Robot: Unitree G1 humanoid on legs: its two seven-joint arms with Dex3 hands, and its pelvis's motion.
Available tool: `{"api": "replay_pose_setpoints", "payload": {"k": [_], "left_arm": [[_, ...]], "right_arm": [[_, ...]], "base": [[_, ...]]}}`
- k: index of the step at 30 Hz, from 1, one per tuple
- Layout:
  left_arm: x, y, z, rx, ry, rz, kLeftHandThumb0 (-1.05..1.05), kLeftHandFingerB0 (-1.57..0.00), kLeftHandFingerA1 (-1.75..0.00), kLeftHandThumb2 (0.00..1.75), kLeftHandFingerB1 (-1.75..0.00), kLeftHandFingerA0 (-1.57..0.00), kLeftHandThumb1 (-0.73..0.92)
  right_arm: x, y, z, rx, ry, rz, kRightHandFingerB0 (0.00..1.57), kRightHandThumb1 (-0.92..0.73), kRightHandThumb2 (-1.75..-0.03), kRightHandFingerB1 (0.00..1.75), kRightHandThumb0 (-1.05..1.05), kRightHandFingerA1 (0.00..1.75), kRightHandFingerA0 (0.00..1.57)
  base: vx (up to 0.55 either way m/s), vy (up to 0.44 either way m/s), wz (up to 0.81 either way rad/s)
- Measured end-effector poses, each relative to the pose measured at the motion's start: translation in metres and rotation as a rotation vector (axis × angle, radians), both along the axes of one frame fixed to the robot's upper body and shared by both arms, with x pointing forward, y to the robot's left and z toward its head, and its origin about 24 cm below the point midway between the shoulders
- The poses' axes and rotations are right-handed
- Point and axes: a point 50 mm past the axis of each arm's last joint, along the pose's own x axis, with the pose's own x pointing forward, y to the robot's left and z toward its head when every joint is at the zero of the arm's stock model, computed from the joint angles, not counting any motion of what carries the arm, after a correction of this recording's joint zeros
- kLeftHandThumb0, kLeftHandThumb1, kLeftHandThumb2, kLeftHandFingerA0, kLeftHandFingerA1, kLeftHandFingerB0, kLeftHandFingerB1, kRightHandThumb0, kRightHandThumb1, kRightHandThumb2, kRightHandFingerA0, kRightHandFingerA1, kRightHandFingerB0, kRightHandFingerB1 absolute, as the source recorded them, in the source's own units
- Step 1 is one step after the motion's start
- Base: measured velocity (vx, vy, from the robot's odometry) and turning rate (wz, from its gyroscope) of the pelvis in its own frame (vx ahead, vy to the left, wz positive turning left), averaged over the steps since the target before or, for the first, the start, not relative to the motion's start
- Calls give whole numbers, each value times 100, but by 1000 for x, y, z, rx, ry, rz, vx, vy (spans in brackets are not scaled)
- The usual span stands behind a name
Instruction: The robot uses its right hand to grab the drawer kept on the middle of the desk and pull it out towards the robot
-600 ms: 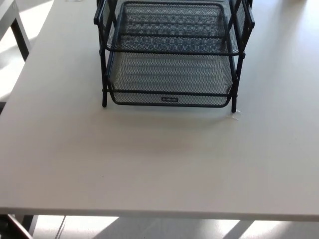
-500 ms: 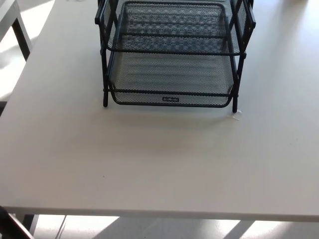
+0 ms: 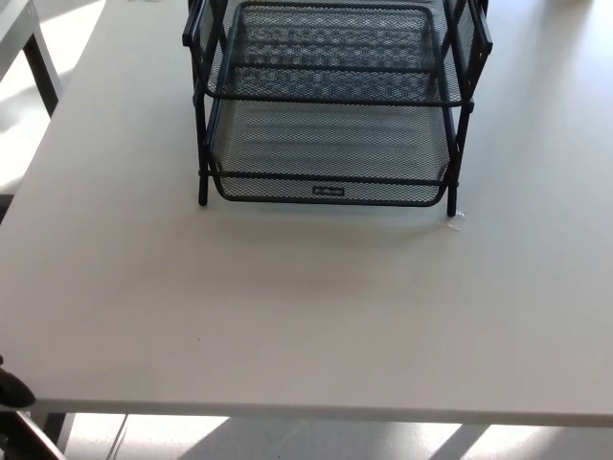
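One head camera, looking steeply down across the desk (image 3: 287,316).

The single view sits above the desk's near edge at 6 o'clock and faces toward 12 o'clock, where the black mesh drawer rack (image 3: 330,105) runs past the top of the picture. It stands fairly near: bare desk surface fills most of the picture, floor shows under the near edge, and a second table's leg (image 3: 43,67) shows at 10 o'clock.

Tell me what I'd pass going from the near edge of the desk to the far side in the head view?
Bare desk top → small clear scrap by the rack's front right foot → lower mesh tray with its front label → upper mesh tray of the black rack.
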Motion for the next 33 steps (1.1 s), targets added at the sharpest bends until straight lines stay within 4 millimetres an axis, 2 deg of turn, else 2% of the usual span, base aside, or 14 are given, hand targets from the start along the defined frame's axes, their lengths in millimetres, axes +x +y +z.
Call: {"api": "replay_pose_setpoints", "payload": {"k": [6,7,9,11,12,15,17,18,19,21,23,25,26,33], "left_arm": [[0,-1,1,0,3,-10,-31,-80,-89,56,-60,-80,54],[0,-1,1,1,2,-11,-31,-80,-88,56,-61,-79,54],[1,-1,2,1,0,-14,-32,-79,-87,56,-60,-78,55],[1,-1,3,2,0,-16,-31,-80,-87,56,-60,-79,55],[1,-1,3,2,1,-16,-32,-80,-87,56,-60,-79,55],[1,0,3,2,2,-15,-31,-80,-89,56,-61,-80,55],[1,0,3,2,2,-15,-31,-80,-89,56,-61,-79,55],[1,0,3,2,2,-15,-31,-79,-89,56,-60,-80,55],[1,0,3,3,2,-15,-30,-80,-88,56,-60,-79,55],[1,0,3,3,2,-14,-30,-80,-88,56,-60,-79,55],[1,0,3,3,2,-15,-31,-80,-88,56,-60,-79,55],[1,0,3,3,4,-16,-31,-80,-87,56,-60,-80,54],[1,1,3,3,4,-17,-31,-81,-87,56,-59,-81,54],[1,2,3,4,9,-14,-31,-81,-89,56,-62,-81,54]], "right_arm": [[-8,-18,20,-18,6,-73,26,-53,-56,37,-68,65,58],[-5,-22,28,-23,-33,-93,19,-42,-80,46,-69,65,50],[1,-27,40,-36,-93,-111,18,-40,-80,51,-65,75,59],[4,-30,49,-44,-168,-125,19,-54,-56,43,-67,72,54],[7,-31,54,-53,-212,-125,19,-40,-81,51,-67,75,60],[17,-33,72,-110,-301,-100,20,-53,-58,46,-67,147,48],[25,-34,84,-154,-356,-71,19,-56,-59,44,-68,140,45],[31,-34,94,-186,-395,-48,21,-56,-57,43,-70,90,47],[34,-34,99,-203,-413,-37,8,-47,-90,54,-80,65,28],[46,-32,117,-262,-469,7,8,-47,-90,54,-80,65,28],[61,-29,143,-334,-536,68,11,-63,-58,50,-84,62,31],[75,-25,169,-396,-614,123,10,-64,-60,55,-88,74,24],[82,-22,181,-416,-655,146,8,-56,-93,57,-99,70,22],[129,19,263,-528,-915,359,3,-58,-98,52,-97,78,19]], "base": [[0,0,0],[0,0,0],[0,0,0],[0,0,0],[0,0,0],[0,0,0],[0,0,0],[0,0,0],[0,0,0],[0,0,0],[0,0,0],[0,0,0],[0,0,0],[0,0,0]]}}
